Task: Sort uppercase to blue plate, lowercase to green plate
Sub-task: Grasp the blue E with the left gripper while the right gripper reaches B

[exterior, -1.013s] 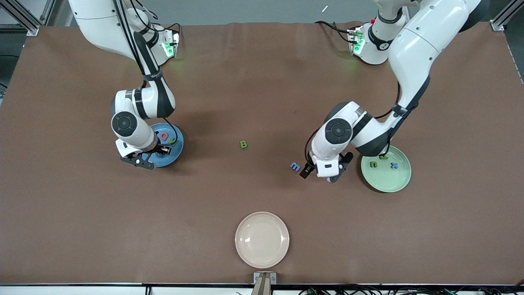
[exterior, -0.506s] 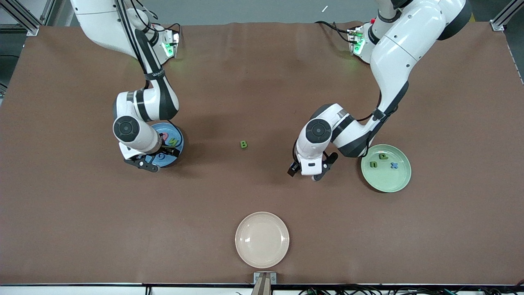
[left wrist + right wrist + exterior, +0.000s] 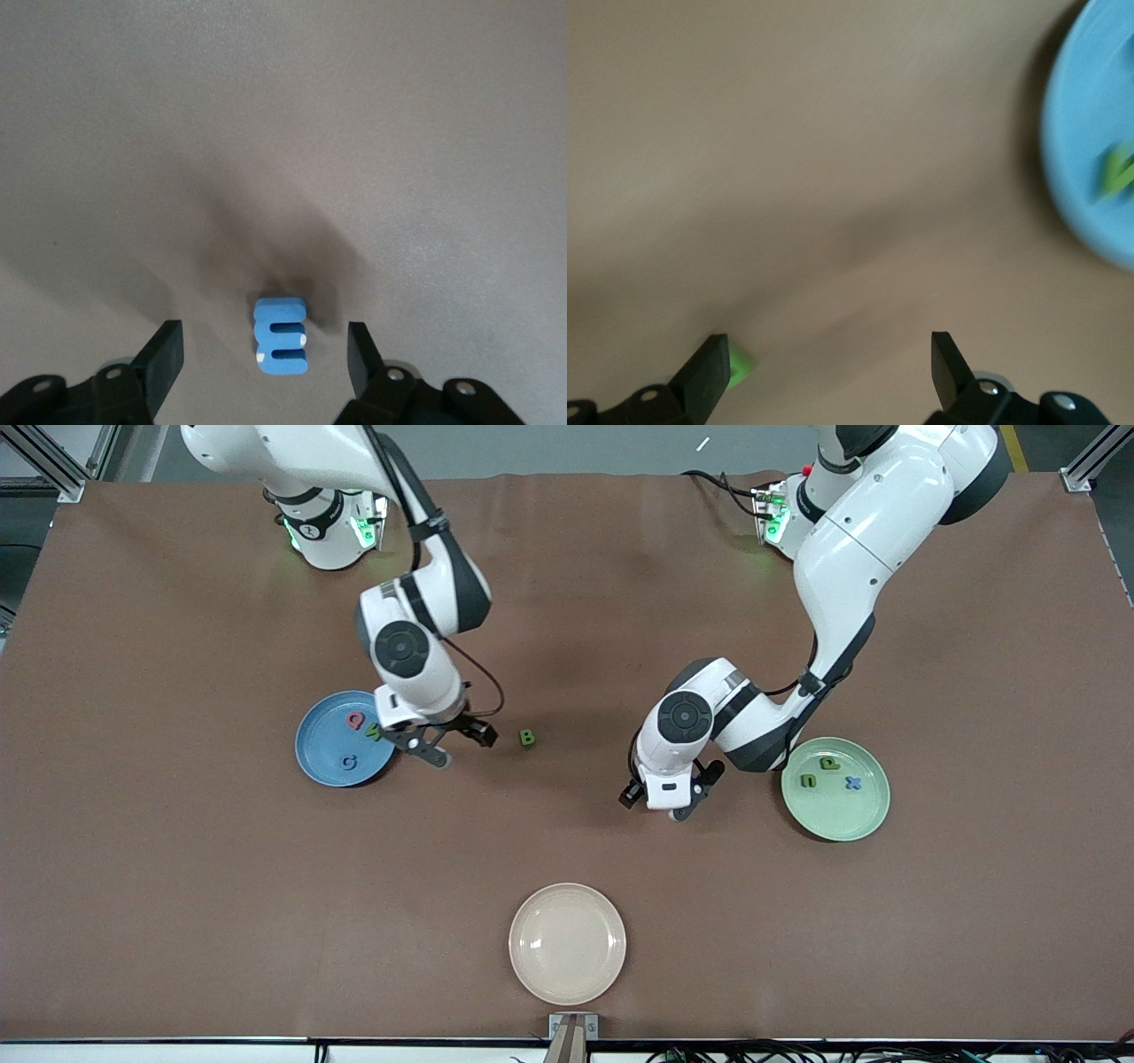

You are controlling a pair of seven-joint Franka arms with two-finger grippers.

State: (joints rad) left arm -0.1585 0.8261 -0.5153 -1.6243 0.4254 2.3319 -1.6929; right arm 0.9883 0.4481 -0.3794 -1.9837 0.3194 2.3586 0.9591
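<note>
A: Where are the capital letters?

B: Three are on the blue plate [image 3: 344, 739]: the red Q [image 3: 356, 720], the green N [image 3: 375, 732] and the blue G [image 3: 349, 762]. The green B [image 3: 527, 737] lies alone on the bare brown surface [image 3: 177, 868], between the two arms.

A: And the small letters?

B: The green n [image 3: 808, 780], the green p [image 3: 830, 763] and the blue x [image 3: 853, 783] sit on the green plate [image 3: 835, 815], toward the left arm's end of the surface. The blue m [image 3: 281, 336] is flat on the surface under the left arm; only the left wrist view shows it.

A: What is the left end effector doing?

B: The left end effector [image 3: 264, 354] is low over the m, released, with one finger on each side of the letter and a gap between each finger and the foam.

A: The right one?

B: The right end effector [image 3: 452, 742] is over the surface between the blue plate and the B, also spread wide and carrying nothing. Its wrist view is smeared, but the plate edge and the B show.

A: Anything else?

B: A beige plate [image 3: 567, 943] lies nearest the front camera, nothing on it.
</note>
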